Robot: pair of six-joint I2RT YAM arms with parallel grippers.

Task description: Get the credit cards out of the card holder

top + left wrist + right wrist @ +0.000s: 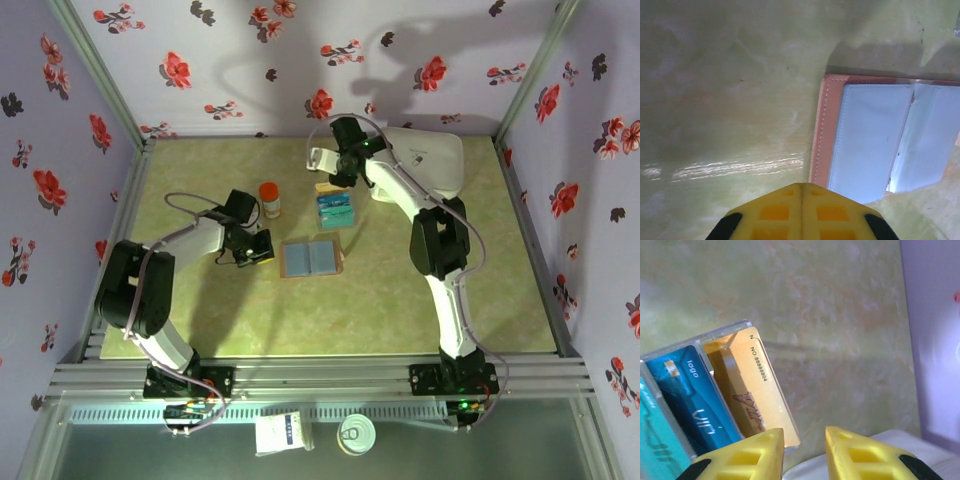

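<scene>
left end effector (801, 186) closed empty by card holder (865, 135); right end effector (805, 432) parted, empty, near credit cards (747, 385).

We see our left gripper (801, 187) with fingers pressed together; our right gripper (805, 440) holds its fingers parted, a gap between them.

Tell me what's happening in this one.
Two arms are working around a card holder. It lies open mid-table, its panels looking bare. The credit cards stand in a clear tray, and the right gripper hangs by them, jaws apart, holding nothing. The left gripper is shut beside the holder's edge.
</scene>
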